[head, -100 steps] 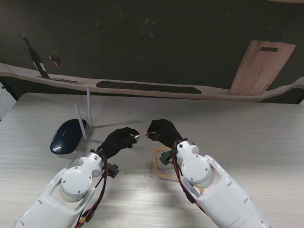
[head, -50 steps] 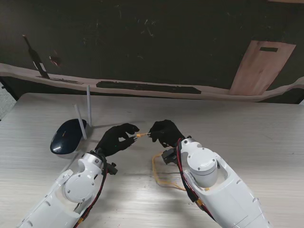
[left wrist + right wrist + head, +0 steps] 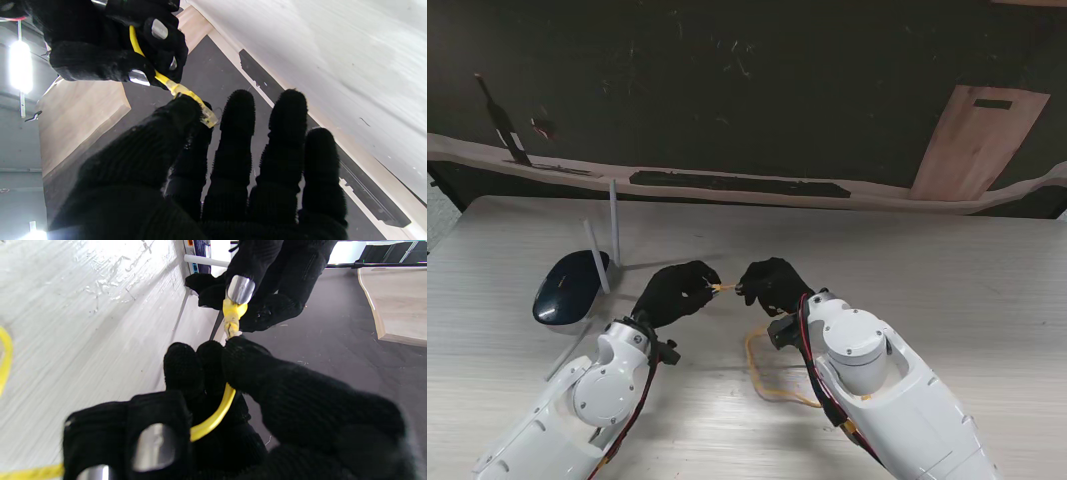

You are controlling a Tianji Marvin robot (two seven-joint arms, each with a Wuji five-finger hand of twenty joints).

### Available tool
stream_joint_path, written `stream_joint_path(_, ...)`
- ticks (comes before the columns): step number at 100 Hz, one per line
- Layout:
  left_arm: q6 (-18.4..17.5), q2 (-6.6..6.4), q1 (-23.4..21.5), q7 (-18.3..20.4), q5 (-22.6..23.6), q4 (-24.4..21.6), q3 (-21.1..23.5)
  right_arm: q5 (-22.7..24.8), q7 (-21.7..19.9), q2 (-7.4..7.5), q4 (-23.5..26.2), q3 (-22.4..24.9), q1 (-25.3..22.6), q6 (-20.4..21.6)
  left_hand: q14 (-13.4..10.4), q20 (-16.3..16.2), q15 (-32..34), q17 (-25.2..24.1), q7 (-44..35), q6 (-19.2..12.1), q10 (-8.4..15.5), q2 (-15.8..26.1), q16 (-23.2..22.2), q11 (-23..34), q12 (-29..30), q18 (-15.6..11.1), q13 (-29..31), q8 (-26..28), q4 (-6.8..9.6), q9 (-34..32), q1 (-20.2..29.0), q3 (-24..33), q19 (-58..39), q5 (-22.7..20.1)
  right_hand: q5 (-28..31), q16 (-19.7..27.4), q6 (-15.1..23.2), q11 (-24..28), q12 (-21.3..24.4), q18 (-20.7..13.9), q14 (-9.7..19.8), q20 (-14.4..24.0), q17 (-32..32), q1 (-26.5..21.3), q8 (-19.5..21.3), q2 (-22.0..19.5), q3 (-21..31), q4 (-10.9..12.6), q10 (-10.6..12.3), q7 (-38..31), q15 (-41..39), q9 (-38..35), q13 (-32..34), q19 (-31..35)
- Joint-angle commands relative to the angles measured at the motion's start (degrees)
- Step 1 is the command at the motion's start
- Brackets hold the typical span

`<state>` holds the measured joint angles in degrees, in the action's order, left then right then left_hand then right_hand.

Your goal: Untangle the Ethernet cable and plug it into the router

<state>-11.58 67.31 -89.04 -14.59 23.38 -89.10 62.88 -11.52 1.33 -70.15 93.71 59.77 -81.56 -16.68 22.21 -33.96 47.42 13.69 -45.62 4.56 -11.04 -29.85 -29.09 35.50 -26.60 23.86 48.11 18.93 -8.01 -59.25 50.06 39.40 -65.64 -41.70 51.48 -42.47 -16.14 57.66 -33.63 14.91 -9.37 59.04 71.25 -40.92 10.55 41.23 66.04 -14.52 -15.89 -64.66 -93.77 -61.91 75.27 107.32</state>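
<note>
While both black-gloved hands meet above the pale wood-grain table [image 3: 947, 280], the scene reads as follows.

Left hand: the left hand [image 3: 677, 292] is closing on the clear plastic plug [image 3: 207, 116] of the yellow Ethernet cable [image 3: 762, 372] with thumb and forefinger; its other three fingers [image 3: 237, 133] stand straight and apart, touching nothing.

Right hand: the right hand [image 3: 770, 283] is clenched around the same cable just behind the plug, the yellow cord running through its curled fingers [image 3: 181, 368] and out past the palm.

Cable end: the short yellow stretch [image 3: 723, 288] between the two hands is held off the table, with the hands nearly touching.

Cable slack: the rest of the cable lies in a loose loop on the table, nearer to me than the right hand and partly hidden by the right forearm [image 3: 877, 390].

Router: the dark blue, rounded router [image 3: 570, 285] with two upright white antennas [image 3: 613, 222] sits on the table to the left of the left hand, apart from it; its ports cannot be made out.

Cable and router: the plug is not in the router.
</note>
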Motion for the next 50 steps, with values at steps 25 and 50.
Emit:
stream_joint_path(25,-1.10,0.86,-0.10,0.57,-3.89,-0.34,-0.54,1.57,-3.14,0.67,-0.83,-0.65,0.06,2.20,1.43,-3.21,10.60,4.09,-6.77,3.72,-0.33,0.03,-4.24,9.12,-2.82,-0.41,6.93,-0.39,0.35,-4.34,4.87,-1.34,-5.10,-3.43,-1.77,4.60,1.71,7.41,2.65,-6.31,-6.13,-15.04,-2.07,-1.07,-1.76,-1.32,-1.83,-0.37,-11.00,0.26,0.59,-5.13,-0.87,12.66)
stream_joint_path(50,-0.22,0.79,-0.39,1.73,-5.33,-1.07,-0.65,8.53,-1.71,1.18,-4.61,-2.78,0.94,13.92,1.72,-4.21,13.87,7.27,-9.29,6.17,-1.00,-3.70,-6.54,12.90,-3.67,0.36,10.59,-0.19,2.53,-6.20,2.44,5.17,-7.34,-4.05,-11.34,20.36,8.17,-3.58,12.03,21.66,-14.50,-35.19,-24.91,0.02,-2.66,6.92,3.94,1.29,-6.25,8.44,36.04,8.53,-11.13,-23.15)
